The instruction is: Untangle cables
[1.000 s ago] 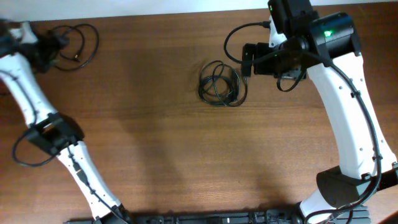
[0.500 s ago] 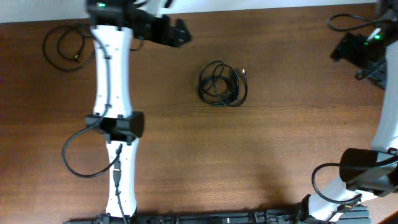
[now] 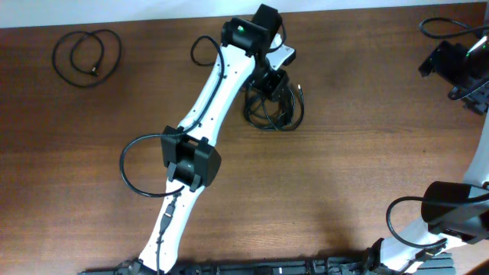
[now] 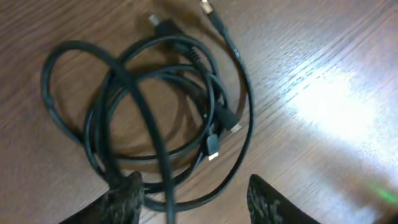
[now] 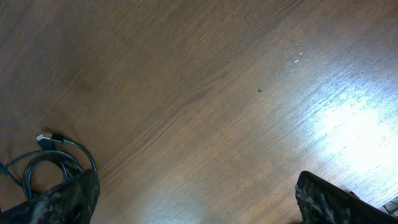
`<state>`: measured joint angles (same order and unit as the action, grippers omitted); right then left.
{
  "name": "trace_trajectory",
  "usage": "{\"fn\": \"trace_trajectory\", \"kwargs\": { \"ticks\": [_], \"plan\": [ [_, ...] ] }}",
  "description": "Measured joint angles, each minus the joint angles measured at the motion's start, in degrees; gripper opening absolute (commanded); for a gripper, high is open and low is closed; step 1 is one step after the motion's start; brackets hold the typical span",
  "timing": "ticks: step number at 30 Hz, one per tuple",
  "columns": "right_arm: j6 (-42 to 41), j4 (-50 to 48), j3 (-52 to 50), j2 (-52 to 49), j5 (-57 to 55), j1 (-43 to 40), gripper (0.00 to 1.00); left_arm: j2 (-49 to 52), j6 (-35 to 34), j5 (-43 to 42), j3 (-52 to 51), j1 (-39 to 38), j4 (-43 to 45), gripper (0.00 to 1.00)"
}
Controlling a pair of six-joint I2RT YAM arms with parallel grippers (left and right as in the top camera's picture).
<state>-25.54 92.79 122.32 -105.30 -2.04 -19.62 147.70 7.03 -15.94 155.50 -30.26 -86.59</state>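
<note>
The cables point(image 3: 276, 113) lie as a small knot of thin black cords on the wooden table, just behind the middle. In the left wrist view the knot point(image 4: 161, 106) fills the frame, with a silver plug point(image 4: 207, 7) sticking out at the top. My left gripper point(image 3: 272, 82) hangs right over the knot. Its fingers point(image 4: 124, 199) are apart, with two strands of the lower loop running between them and the left finger touching the cords. My right gripper point(image 5: 199, 208) stands wide open over bare wood at the table's far right point(image 3: 451, 65).
A separate cable point(image 3: 85, 57) lies coiled in a loose loop at the back left corner. The left arm point(image 3: 206, 114) stretches diagonally across the table's middle. The right arm's base point(image 3: 451, 221) stands at the front right. The table's back edge runs well behind the knot.
The left arm swung from the back left to over the knot, and its jaws narrowed around strands. The right arm withdrew from the knot to the far right edge.
</note>
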Motion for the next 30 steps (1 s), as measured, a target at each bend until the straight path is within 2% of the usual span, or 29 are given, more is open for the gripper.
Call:
{"fn": "trace_trajectory", "kwargs": {
  "ticks": [1,7,10,11,14,15,19,23,30],
  "plan": [
    [0.0,0.0,0.0,0.0,0.0,0.0,0.98,0.0,0.0,0.0,-0.2,-0.52,0.26,0.48],
    [0.0,0.0,0.0,0.0,0.0,0.0,0.98,0.0,-0.63,0.2,-0.92,-1.44,0.52,0.49],
    [0.02,0.0,0.0,0.0,0.0,0.0,0.99,0.0,-0.81,2.95,-4.7,-1.44,2.01,0.46],
    [0.0,0.0,0.0,0.0,0.0,0.0,0.98,0.0,-0.83,3.5,-5.44,-1.44,2.05,0.42],
    [0.0,0.0,0.0,0.0,0.0,0.0,0.98,0.0,-1.11,4.5,-6.38,-1.44,2.4,0.04],
    [0.0,0.0,0.0,0.0,0.0,0.0,0.98,0.0,-1.09,4.68,-6.38,-1.44,2.62,0.0],
    [0.02,0.0,0.0,0.0,0.0,0.0,0.98,0.0,-1.7,4.76,-5.92,-1.44,1.97,0.0],
    [0.02,0.0,0.0,0.0,0.02,0.0,0.98,-1.01,-1.73,2.08,0.35,-1.44,0.9,0.0],
    [0.02,0.0,0.0,0.0,0.17,0.0,0.98,-13.88,-1.7,0.79,8.24,-1.42,3.69,0.0]
  ]
}}
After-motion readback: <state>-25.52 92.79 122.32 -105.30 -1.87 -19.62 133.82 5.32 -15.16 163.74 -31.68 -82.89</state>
